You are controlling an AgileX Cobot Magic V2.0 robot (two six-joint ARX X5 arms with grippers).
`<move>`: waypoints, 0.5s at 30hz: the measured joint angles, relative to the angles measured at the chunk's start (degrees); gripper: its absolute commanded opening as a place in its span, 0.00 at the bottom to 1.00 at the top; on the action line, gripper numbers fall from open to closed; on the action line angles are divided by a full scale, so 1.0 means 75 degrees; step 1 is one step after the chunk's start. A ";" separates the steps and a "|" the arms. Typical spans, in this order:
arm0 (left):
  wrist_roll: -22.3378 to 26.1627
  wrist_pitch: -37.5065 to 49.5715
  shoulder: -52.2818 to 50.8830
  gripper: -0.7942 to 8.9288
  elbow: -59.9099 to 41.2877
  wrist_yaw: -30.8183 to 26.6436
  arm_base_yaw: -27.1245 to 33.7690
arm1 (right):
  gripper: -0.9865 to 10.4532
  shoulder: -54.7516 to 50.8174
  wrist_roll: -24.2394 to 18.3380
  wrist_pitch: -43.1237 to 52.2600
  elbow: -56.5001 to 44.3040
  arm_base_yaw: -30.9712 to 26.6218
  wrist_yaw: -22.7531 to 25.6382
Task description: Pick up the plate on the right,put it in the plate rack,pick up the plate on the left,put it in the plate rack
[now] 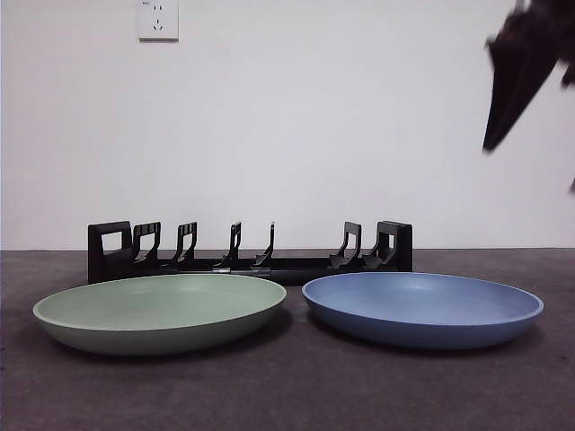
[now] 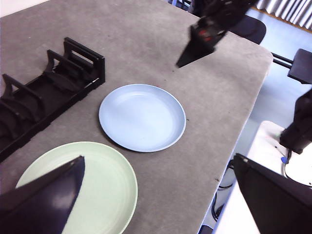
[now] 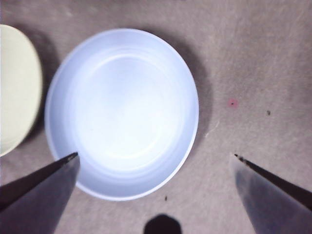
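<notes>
The blue plate lies flat on the right of the grey table, and the green plate lies flat on the left. Behind both stands the long black plate rack, and nothing sits in its slots. My right gripper hangs open high above the blue plate, its jaws spread wide over the plate's near rim. It shows as a dark tip in the front view. My left gripper is open too, raised over the green plate and holding nothing.
A white wall with a socket closes off the back. In the left wrist view the table's edge drops off beyond the blue plate, with dark equipment past it. The rack lies along the far side.
</notes>
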 measured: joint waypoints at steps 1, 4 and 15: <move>0.0009 0.0003 0.0009 0.76 0.0000 0.0000 -0.0023 | 0.63 0.0227 0.0003 0.0076 0.0000 -0.0003 0.0006; 0.0026 0.0000 0.0023 0.76 0.0000 -0.0003 -0.0047 | 0.63 0.0819 0.0017 0.0259 0.0000 0.0000 0.0012; 0.0029 0.0000 0.0029 0.76 0.0000 -0.0003 -0.0047 | 0.55 0.2133 0.0023 0.0621 0.0000 0.0117 0.0192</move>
